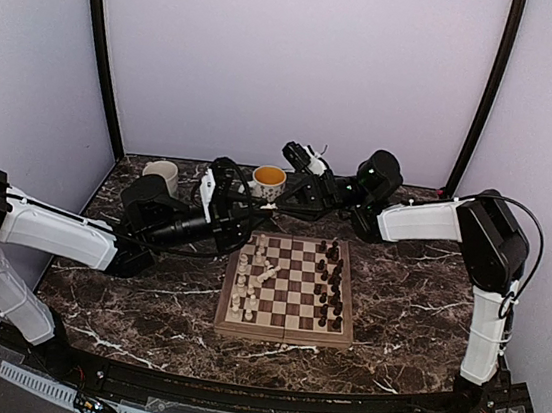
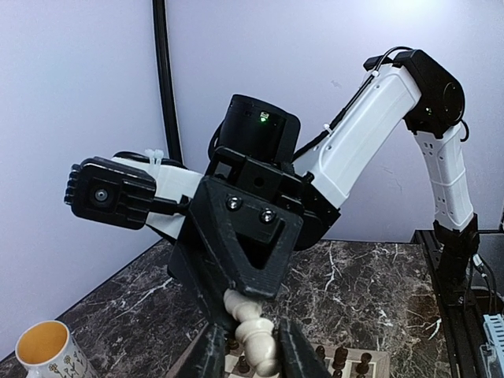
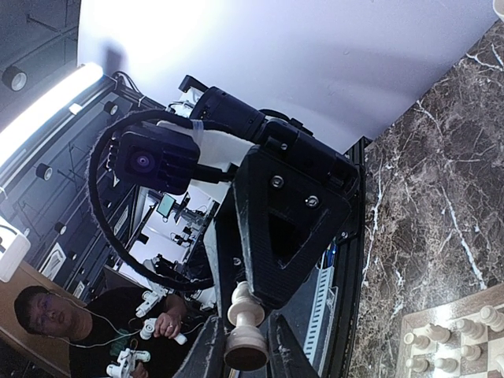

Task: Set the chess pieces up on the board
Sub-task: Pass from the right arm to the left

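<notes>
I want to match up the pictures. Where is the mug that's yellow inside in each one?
Top external: the mug stands just behind the chessboard, near the picture's middle.
Left wrist: the mug is in the bottom-left corner.
Right wrist: not in it.
Shared landmark: the chessboard, low in both wrist views.

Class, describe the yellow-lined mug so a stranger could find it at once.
Start at the chessboard on the marble table. Beyond its far left corner stand two mugs; the yellow-lined mug is the nearer to the board, unlike the plain cream mug farther left.
</notes>
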Controlling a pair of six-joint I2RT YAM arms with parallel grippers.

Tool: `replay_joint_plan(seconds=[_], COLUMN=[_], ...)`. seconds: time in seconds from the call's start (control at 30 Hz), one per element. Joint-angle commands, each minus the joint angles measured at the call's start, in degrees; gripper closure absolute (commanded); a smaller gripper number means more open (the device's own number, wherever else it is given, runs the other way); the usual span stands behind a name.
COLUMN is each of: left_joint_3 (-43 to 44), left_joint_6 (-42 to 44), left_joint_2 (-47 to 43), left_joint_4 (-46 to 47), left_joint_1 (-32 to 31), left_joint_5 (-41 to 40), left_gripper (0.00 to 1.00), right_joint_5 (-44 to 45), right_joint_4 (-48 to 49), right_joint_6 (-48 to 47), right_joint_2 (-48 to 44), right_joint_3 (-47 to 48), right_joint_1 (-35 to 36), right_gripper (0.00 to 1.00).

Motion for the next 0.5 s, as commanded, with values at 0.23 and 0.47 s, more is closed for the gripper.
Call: replay_joint_plan(seconds=[0.23,0.47], left_joint_3=[1.98,3.79], left_joint_6=[-0.50,-0.80], left_joint_2=[0.02,-0.75], left_joint_4=[0.69,-3.69], left_joint_1=[-0.20,-0.13], left_joint_5=[-1.59,-1.99], left_gripper=[0.75,0.84], right_joint_5=[0.13,-0.32], right_joint_4=[3.19,3.61], right_joint_6=[0.09,0.08], right_joint_2=[0.52,0.23], right_joint_3=[0.48,0.82], right_joint_1=[0.03,-0.22], right_gripper=[0.82,0.76])
